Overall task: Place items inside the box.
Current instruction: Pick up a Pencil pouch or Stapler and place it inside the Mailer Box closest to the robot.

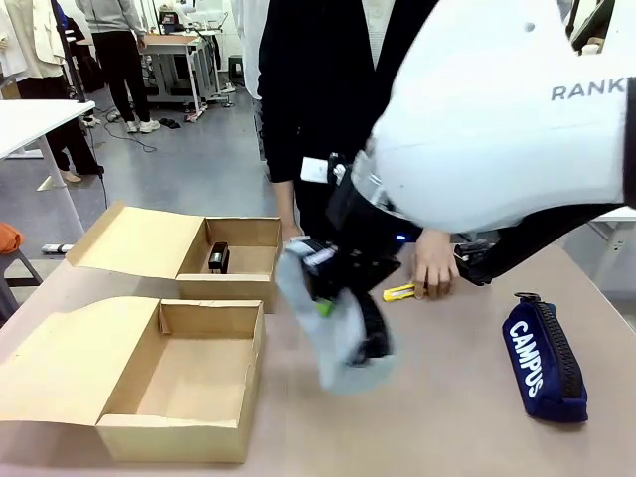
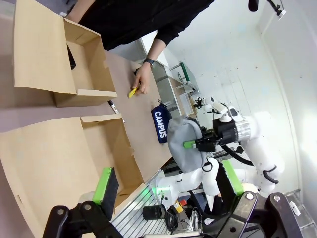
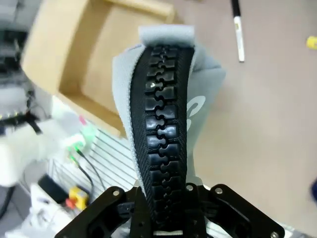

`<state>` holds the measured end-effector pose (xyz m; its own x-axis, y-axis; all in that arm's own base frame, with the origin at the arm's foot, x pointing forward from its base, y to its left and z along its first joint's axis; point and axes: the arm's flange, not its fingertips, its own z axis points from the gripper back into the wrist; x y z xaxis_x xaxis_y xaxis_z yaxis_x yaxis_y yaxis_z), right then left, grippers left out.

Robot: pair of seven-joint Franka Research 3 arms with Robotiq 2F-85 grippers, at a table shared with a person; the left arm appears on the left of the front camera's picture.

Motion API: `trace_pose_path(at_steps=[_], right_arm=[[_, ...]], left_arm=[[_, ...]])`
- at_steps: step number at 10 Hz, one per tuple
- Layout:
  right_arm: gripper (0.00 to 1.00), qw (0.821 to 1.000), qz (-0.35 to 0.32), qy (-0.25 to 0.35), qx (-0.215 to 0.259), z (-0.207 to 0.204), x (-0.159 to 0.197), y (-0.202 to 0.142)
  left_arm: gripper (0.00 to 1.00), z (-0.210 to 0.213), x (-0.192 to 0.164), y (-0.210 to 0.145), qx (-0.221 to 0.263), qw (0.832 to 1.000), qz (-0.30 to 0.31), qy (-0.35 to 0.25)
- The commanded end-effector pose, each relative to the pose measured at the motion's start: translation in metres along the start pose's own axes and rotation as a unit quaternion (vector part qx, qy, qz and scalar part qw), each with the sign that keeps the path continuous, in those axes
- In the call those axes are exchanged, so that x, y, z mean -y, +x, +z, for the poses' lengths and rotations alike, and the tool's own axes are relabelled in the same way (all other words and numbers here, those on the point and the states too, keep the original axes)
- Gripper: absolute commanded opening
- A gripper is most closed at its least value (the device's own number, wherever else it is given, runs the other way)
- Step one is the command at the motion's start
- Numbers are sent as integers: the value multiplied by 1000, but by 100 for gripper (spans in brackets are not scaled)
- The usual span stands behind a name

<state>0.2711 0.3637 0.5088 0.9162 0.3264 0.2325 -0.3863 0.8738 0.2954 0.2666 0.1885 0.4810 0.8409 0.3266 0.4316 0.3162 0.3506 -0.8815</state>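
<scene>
The right gripper [image 1: 328, 293] is pinching the grey pouch [image 1: 343, 343] by its middle in its fingers, dangling it above the bench [image 1: 447, 417] beside the near box [image 1: 179, 437]. The slack pouch is risking snagging the box wall or slipping free. The left gripper [image 2: 168, 181] is holding its fingers wide.

Open way into the near box [image 1: 179, 437]
It gaped upward, its floor bare; a stapler [image 1: 219, 258] sat in the far box [image 1: 238, 288], and a person's hand [image 1: 434, 263] rested on the counter [image 1: 447, 427] behind.
</scene>
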Motion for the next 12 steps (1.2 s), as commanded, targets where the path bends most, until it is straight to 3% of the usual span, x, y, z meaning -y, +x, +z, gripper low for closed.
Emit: trace_pose_path(at_steps=[1,3,4,5,6,7,8,9,10,12], right_arm=[[9,999,-25,-36,-2,-17,-40,7],[9,998,-58,-12,-30,-23,-53,-2],[9,989,-147,-16,17,-31,-77,4],[9,996,-70,-8,50,-52,-116,9],[9,997,-76,-11,-15,-29,-56,-9],[9,997,-76,-11,-15,-29,-56,-9],[9,997,-81,0,2,-40,-83,-8],[9,988,-140,-60,8,-48,-104,-3],[9,987,-143,-61,39,-59,-125,5],[9,985,-156,-44,54,-80,-148,35]], left_arm=[[100,-1,1,1,5,1000,-9,-8],[100,-1,1,1,5,1000,-9,-8],[100,-1,1,1,5,1000,-9,-8],[100,-1,1,1,5,1000,-9,-8],[100,-1,1,1,5,1000,-9,-8],[100,-1,1,1,5,1000,-9,-8],[100,-1,1,1,5,1000,-9,-8],[100,-1,1,1,5,1000,-9,-8],[100,-1,1,1,5,1000,-9,-8],[100,-1,1,1,5,1000,-9,-8]])
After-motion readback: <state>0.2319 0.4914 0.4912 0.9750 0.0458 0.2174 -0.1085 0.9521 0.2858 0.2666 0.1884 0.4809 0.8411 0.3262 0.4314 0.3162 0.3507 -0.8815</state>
